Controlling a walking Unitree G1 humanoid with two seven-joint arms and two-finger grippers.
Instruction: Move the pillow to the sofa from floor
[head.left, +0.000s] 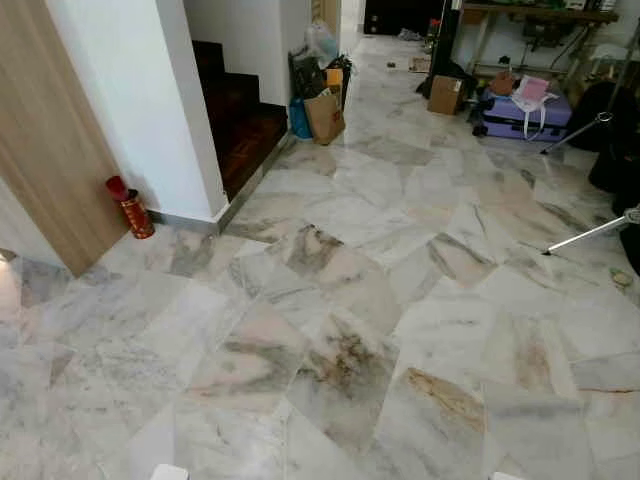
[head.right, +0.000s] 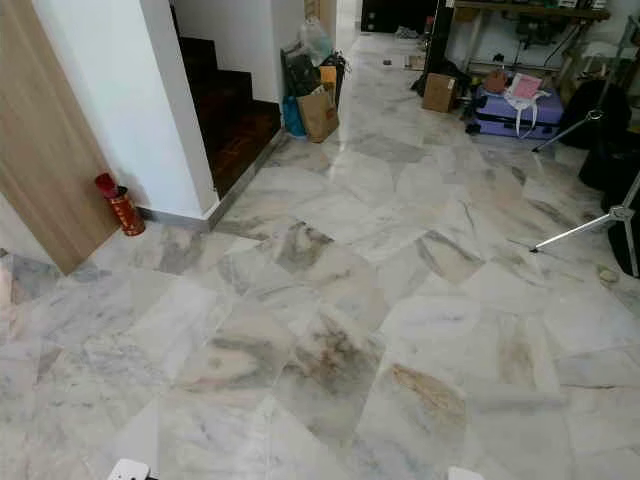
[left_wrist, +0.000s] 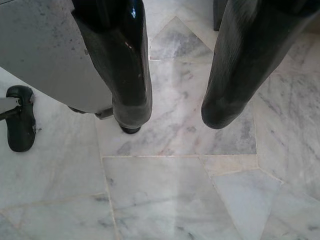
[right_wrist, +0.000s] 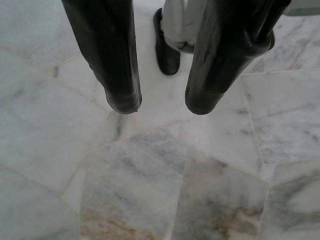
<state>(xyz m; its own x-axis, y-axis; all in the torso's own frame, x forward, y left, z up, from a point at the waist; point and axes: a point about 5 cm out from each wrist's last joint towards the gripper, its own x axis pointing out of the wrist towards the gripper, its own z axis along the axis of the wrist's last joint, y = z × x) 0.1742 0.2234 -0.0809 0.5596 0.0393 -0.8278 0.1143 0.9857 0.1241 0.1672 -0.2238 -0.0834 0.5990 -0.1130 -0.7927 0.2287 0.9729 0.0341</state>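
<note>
I face a marble tile floor in a hallway. My left gripper hangs above the tiles, open, with nothing between its black fingers. My right gripper also hangs over the floor, open and empty, its fingers apart. My own black foot stands beside the left arm, and another foot stands beyond the right fingers.
A white wall corner and dark wooden stairs stand left. A red cylinder leans by the wall. Paper bags, a cardboard box, a purple suitcase and tripod legs line the far and right sides.
</note>
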